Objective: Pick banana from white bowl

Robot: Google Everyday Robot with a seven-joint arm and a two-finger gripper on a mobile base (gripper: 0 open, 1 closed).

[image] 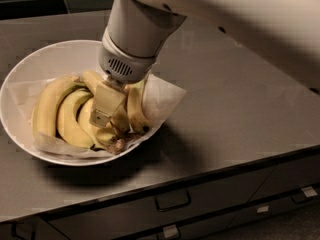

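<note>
The white bowl stands on the left of the counter, lined with crinkled white paper and holding several yellow bananas. The slim, fairly straight banana with a dark tip lies at the right side of the pile. My gripper reaches down at a slant into the bowl, in the middle of the pile and just left of that banana, touching the fruit. The arm's wrist hides the back of the pile.
Fatter curved bananas lie at the bowl's left. The paper lining sticks out over the bowl's right rim. The grey counter stretches to the right. Drawers with handles run below its front edge.
</note>
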